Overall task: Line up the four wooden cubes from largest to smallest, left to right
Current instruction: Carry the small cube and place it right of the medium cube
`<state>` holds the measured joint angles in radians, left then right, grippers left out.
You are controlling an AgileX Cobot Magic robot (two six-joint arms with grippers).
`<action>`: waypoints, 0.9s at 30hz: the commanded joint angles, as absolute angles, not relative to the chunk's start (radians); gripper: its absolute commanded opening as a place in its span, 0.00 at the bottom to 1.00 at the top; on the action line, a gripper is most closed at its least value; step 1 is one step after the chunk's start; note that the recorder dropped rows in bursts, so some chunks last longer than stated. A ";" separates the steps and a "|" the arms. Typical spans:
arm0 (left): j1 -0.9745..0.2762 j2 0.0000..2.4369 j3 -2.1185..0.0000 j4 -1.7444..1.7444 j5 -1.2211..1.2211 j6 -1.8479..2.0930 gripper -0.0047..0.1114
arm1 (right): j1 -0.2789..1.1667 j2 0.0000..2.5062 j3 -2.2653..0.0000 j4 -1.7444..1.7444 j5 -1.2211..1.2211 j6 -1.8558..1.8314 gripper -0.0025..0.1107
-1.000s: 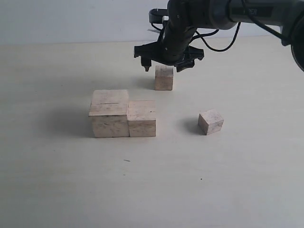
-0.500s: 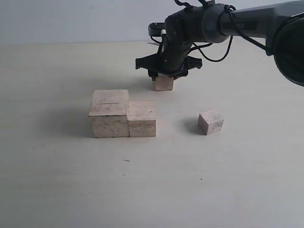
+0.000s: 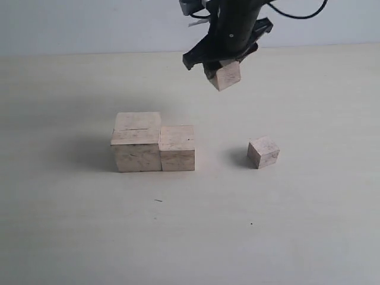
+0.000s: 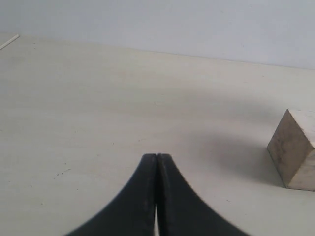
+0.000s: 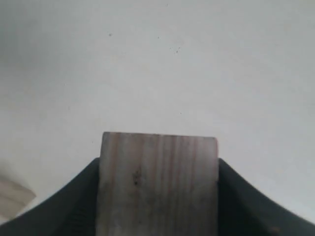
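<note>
Above the pale tabletop [image 3: 65, 231], my right fingers [image 5: 69, 211] pinch the third-largest pale wooden cube [image 3: 227, 76] aloft, I judge for seating beside the second-largest pale cube [image 3: 177, 148]; my left fingers [image 4: 142, 196] sit pressed together.

Matte black arm [image 3: 233, 27] at top centre of the exterior view, thin black cable [image 3: 295, 17] looping right, smooth curved black fingers [image 5: 64, 206].

A second ago the right gripper [image 3: 223, 66] hung open above a small cube [image 3: 228, 76] that stood on the table [image 3: 309, 225], then dropped around it. Now it has clamped the cube and lifted it clear, tilted in the air.
</note>
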<state>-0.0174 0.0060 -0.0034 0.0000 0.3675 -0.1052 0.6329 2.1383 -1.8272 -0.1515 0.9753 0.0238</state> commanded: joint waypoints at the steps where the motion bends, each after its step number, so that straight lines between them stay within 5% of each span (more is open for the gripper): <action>1: -0.021 0.000 0.000 0.000 0.356 -0.104 0.04 | 0.578 2.032 -1.739 -0.080 0.966 -0.153 0.02; 6: -0.021 0.000 0.000 0.000 0.356 -0.104 0.04 | 0.444 1.945 -1.551 0.509 1.090 -1.011 0.02; 9: -0.021 0.000 0.000 0.000 0.356 -0.104 0.04 | 0.440 1.947 -1.467 0.462 1.099 -1.320 0.02; 27: -0.021 0.000 0.000 0.000 0.356 -0.104 0.04 | 0.447 2.126 -1.448 0.634 1.049 -1.546 0.02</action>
<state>-0.0174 0.0060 -0.0034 0.0066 0.3675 -0.1052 0.4459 2.1154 -1.4512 0.6007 1.0445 -1.5020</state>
